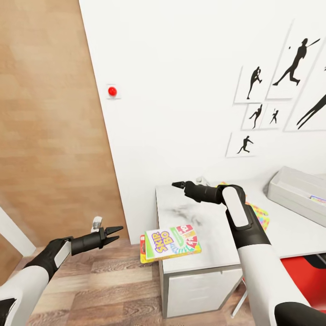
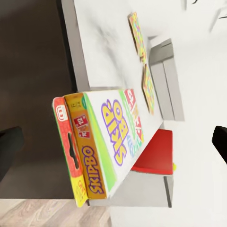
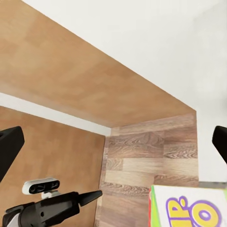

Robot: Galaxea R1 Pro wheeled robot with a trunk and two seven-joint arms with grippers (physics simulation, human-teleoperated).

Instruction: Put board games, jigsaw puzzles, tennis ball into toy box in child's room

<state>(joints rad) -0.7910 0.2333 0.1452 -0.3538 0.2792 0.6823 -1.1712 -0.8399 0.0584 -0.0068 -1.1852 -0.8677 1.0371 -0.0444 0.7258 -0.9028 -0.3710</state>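
Note:
The SKIP-BO board game [image 1: 171, 243] lies flat on the pale table's [image 1: 203, 222] near left corner, overhanging the edge. My left gripper [image 1: 117, 233] hovers open over the floor just left of it, empty; its wrist view faces the box [image 2: 109, 142] end-on. My right gripper [image 1: 175, 184] is open and empty above the table's back left part. Two jigsaw puzzles [image 2: 137, 33] [image 2: 149, 87] lie beyond, partly behind my right arm [image 1: 260, 216]. The grey toy box [image 1: 296, 192] stands at the table's right. The tennis ball and the bed are out of view.
A red chair [image 1: 303, 276] is tucked under the table at the right. White wall with black sports prints [image 1: 290, 68] rises behind the table. A wood-panelled wall [image 1: 50, 136] and plank floor [image 1: 104, 285] lie to the left. A printed edge [image 1: 318, 198] shows inside the tub.

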